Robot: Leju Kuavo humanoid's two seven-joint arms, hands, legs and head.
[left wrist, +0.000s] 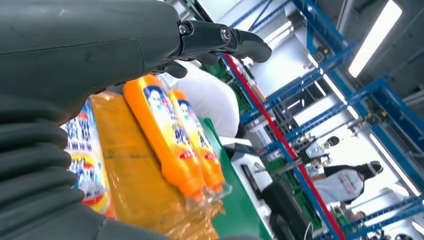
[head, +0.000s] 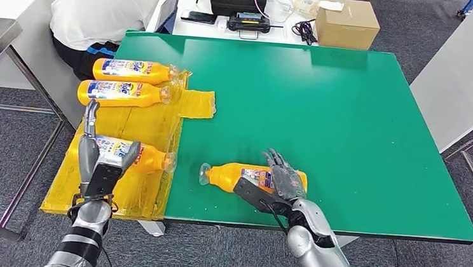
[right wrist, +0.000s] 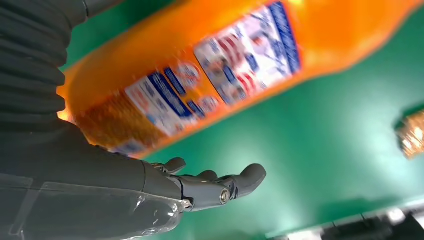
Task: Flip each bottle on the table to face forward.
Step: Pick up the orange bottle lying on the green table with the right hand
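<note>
Green table (head: 350, 117), four orange bottles lying on their sides. Two lie side by side on the yellow sheet (head: 139, 119) at 10 o'clock: far bottle (head: 138, 71), second bottle (head: 125, 93). Third bottle (head: 136, 155) at 8 o'clock; left hand (head: 101, 155) is above it, fingers spread, not gripping it. Fourth bottle (head: 249, 176) at 6 o'clock; right hand (head: 281, 181) rests on it, fingers apart.
</note>
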